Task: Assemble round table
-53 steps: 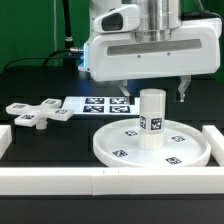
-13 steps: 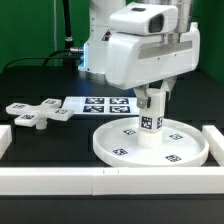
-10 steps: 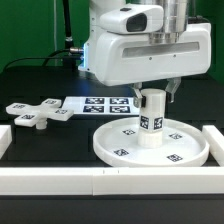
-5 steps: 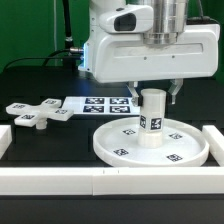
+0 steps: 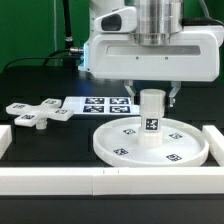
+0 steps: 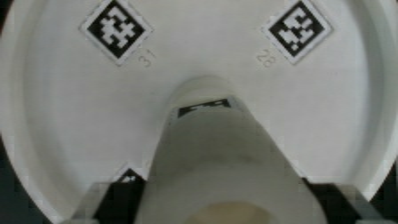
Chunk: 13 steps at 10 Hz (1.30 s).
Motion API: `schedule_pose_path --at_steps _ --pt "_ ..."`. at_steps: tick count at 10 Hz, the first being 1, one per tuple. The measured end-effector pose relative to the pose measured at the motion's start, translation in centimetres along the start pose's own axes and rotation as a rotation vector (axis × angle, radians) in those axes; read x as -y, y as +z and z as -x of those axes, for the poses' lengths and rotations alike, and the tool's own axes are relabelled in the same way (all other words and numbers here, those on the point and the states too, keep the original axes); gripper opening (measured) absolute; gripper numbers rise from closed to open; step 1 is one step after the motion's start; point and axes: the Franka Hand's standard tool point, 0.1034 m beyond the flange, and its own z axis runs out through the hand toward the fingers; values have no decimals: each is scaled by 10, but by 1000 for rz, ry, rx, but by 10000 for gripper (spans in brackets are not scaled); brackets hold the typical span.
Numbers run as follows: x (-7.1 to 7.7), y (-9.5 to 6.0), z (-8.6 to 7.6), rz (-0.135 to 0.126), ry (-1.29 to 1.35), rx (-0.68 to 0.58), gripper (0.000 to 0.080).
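Note:
The short white cylinder leg (image 5: 151,118) stands upright in the middle of the large round rimmed disc (image 5: 190,150). My gripper (image 5: 152,94) hangs straight above it, shut on the leg's top, one finger at each side. In the wrist view the leg (image 6: 222,150) runs up between the dark fingers (image 6: 121,195), which press against its sides, and the disc (image 6: 196,40) with two tags lies behind it. The cross-shaped piece (image 5: 40,112) lies loose on the black table at the exterior view's left.
The marker board (image 5: 100,104) lies flat behind the disc, between it and the cross-shaped piece. Long white border blocks run along the front (image 5: 60,180), at the exterior view's right (image 5: 215,140) and at its left (image 5: 4,135).
The hand has turned about the leg's axis from a slanted stance to square-on. The tag on the leg has shifted a little sideways with it. The disc and the cross-shaped piece stayed put.

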Motion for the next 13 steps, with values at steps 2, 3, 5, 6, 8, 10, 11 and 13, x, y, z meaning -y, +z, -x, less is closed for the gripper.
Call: schedule_pose_path --at_steps 2,3,5,6,8,10,11,13 --pt "0 0 0 -12 190 0 406" --pt "1 0 1 -9 269 -2 406" --pt "1 0 1 -14 399 3 406" --pt "1 0 1 -17 454 6 406" --pt "1 0 1 -26 557 13 406" --pt "1 1 1 -35 646 21 406" --pt "-1 1 -1 -66 783 32 406" --pt "-4 2 -2 -98 984 58 406"
